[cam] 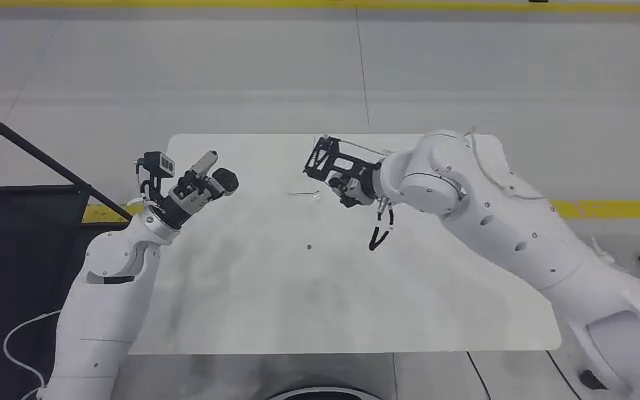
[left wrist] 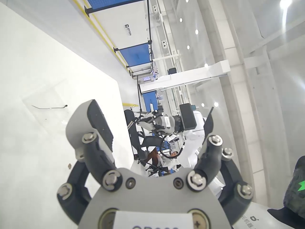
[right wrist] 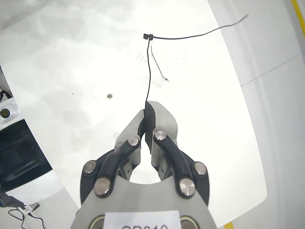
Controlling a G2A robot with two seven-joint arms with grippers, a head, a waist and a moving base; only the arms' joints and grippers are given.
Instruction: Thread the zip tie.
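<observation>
The right claw is pressed shut, with the end of a thin black zip tie pinched between its pads. In the right wrist view the strap rises from the pads at the centre of the frame to a small square head in the upper middle. From the head a longer length of strap runs off toward the upper right, past the edge of the desk. Whether that length passes through the head or merely meets it cannot be told.

Just beside the held strap a thinner dark strand lies on the desk with a small knob at one end. It shows again in the left wrist view, left of centre. It could be a second tie or something else. A small brown speck sits on the desk to the lower left of the strand, well apart from it.

In the top view the right claw is above the upper middle of the desk. The left claw is at the left, above the desk's left edge. Its fingers are spread wide and nothing is between them.
</observation>
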